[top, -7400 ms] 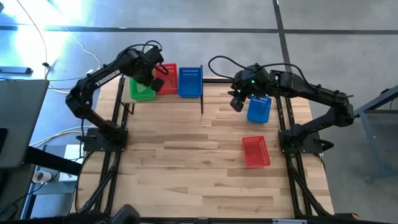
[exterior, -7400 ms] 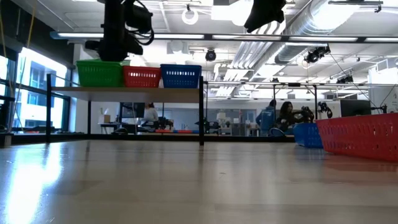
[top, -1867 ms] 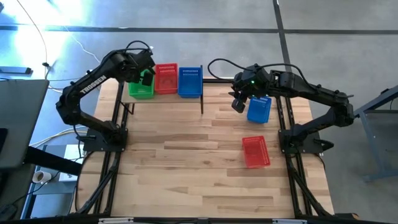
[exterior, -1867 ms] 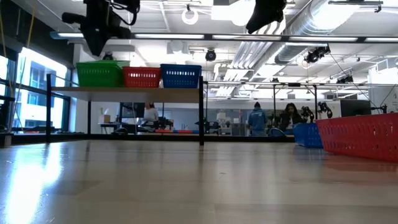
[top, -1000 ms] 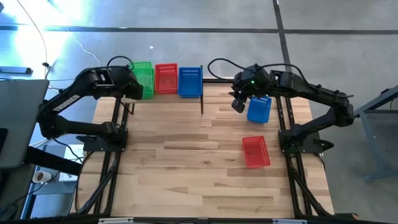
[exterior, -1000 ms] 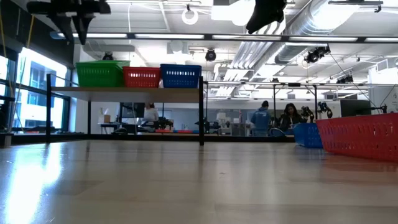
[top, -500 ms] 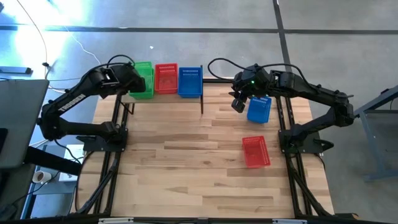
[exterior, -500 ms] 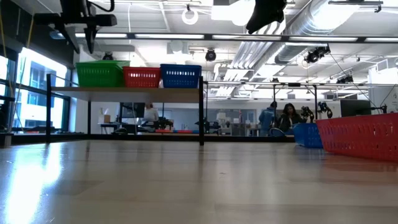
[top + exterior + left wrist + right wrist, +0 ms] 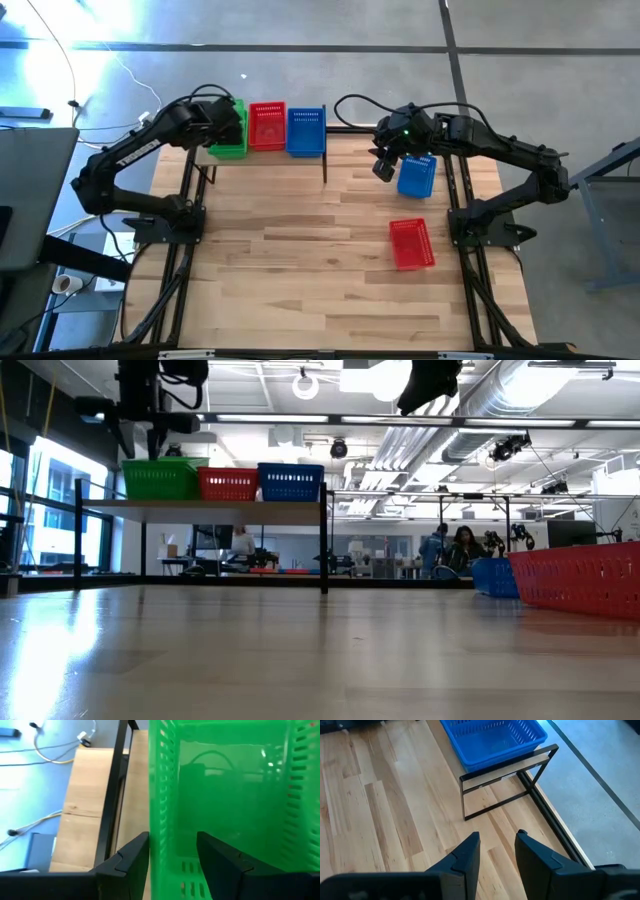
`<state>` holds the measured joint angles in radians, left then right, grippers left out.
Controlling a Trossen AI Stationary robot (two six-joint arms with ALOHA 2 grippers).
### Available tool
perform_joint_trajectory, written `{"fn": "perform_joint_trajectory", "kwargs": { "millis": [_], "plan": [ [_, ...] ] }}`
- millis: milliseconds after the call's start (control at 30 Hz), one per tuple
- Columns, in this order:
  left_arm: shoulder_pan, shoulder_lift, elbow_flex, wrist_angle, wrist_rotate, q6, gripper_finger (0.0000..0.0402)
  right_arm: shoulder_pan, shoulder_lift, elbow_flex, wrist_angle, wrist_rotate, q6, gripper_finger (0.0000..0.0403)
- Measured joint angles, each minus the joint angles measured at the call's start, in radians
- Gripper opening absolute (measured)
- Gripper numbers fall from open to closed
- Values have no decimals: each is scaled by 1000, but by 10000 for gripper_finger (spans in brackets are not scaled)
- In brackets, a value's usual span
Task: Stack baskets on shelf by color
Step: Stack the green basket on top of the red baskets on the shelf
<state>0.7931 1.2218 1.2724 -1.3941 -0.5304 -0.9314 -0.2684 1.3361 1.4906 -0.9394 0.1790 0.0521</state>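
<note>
Two open fingers of the left gripper (image 9: 172, 857) straddle the left wall of the green basket stack (image 9: 229, 128) on the shelf (image 9: 225, 506), upper left of the high view. The right gripper (image 9: 495, 851) hangs empty, jaws apart. These lattice baskets look light, slightly flexible; a rim wall suits pinching. On the tabletop: one blue basket (image 9: 417, 176), one red basket (image 9: 411, 244).
</note>
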Motion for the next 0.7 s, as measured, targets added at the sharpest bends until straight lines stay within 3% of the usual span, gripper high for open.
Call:
{"fn": "perform_joint_trajectory", "kwargs": {
  "millis": [300,700],
  "plan": [
    [6,12,0,0,-13,0,149,0,0,0,-1,-1,0,110],
    [6,12,0,0,-65,37,32,0,0,0,0,7,0,110]
  ]
}}
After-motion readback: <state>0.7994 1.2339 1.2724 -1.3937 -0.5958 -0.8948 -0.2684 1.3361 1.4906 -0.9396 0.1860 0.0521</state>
